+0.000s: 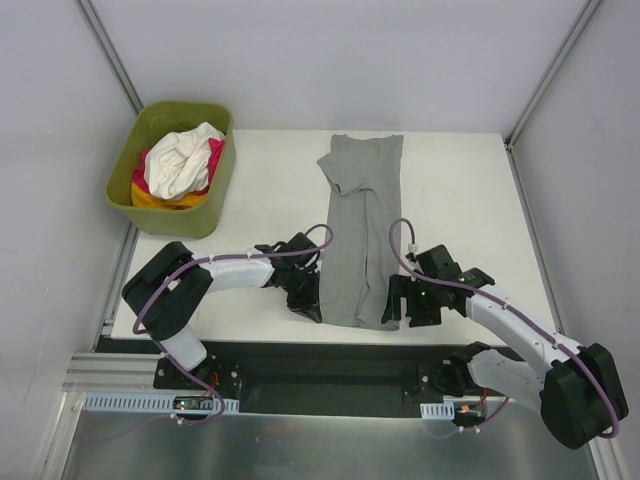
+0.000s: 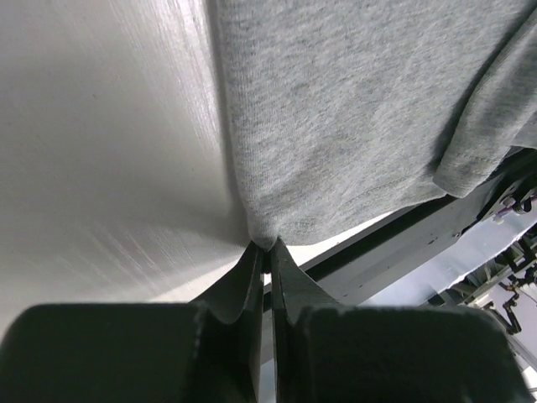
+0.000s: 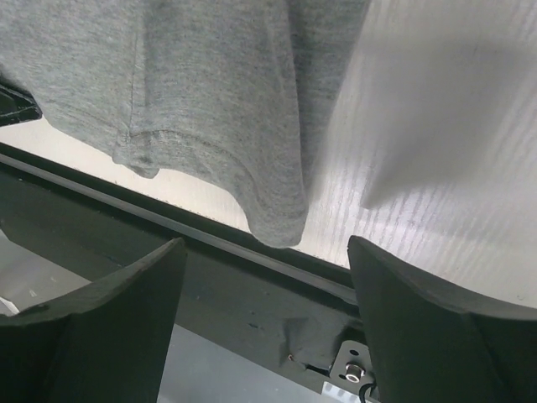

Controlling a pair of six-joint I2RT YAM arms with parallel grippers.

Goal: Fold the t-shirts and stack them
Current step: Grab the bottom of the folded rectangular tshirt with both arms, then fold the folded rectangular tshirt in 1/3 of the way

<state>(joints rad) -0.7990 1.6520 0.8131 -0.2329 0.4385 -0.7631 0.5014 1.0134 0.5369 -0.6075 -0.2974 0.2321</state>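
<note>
**Left Wrist View: Gripper Closed on Shirt Corner**

The left gripper (image 2: 268, 248) has its fingers pressed together on the near corner of the grey t-shirt (image 2: 352, 109). The fabric lies flat on the white table (image 2: 101, 151). A second fabric layer (image 2: 495, 126) overlaps at right, possibly a folded edge. A dark frame rail (image 2: 403, 243) runs along the table edge.

This is looking like a robotics lab test cell: plain white panel walls (image 1: 330, 60) on slanting aluminium frame posts (image 1: 110, 55) are enclosing a bare white table (image 1: 460, 190), and two white-and-black cabled robot arms (image 1: 225, 272) are sitting bolted to a black base plate (image 1: 330, 380) at its near edge.
</note>
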